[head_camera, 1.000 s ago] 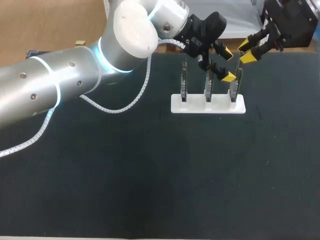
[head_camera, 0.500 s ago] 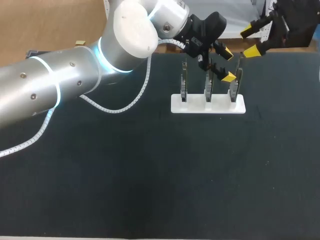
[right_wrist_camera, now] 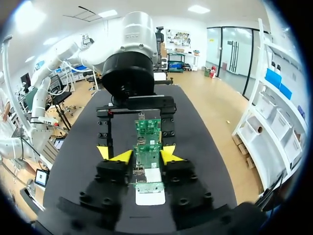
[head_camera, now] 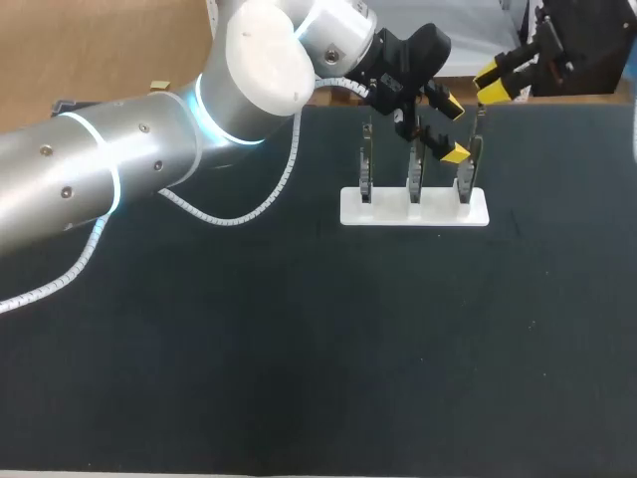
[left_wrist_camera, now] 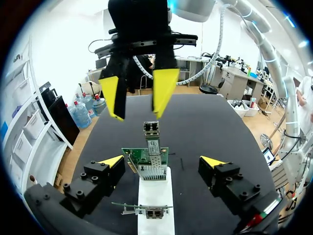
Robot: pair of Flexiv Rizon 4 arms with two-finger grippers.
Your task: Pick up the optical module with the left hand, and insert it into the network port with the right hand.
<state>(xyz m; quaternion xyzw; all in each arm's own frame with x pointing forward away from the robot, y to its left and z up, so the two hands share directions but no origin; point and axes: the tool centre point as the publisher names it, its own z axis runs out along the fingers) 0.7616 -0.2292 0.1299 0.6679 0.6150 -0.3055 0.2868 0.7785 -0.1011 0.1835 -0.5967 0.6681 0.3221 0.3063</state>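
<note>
A white stand (head_camera: 383,212) holds three upright green network cards (head_camera: 365,164) at the table's far middle. In the left wrist view a small metal optical module (left_wrist_camera: 150,129) sticks up from the port of one card (left_wrist_camera: 146,157). My left gripper (left_wrist_camera: 162,161) is open wide, its fingers either side of that card and touching nothing. In the head view the left gripper (head_camera: 453,129) sits by the stand's right end. My right gripper (head_camera: 491,83) hangs above and behind the right-hand card, tips a narrow gap apart. Seen from the left wrist, the right gripper (left_wrist_camera: 138,103) is just beyond the module, clear of it.
In the right wrist view the cards (right_wrist_camera: 147,147) line up between my right gripper (right_wrist_camera: 143,155) tips, with the left arm's black gripper body (right_wrist_camera: 134,110) behind them. The dark table (head_camera: 299,349) stretches bare in front of the stand. My left arm crosses the far left.
The right gripper rose and drew back from the right-hand card, spread wide, then narrowed again. The left arm and gripper stayed put.
</note>
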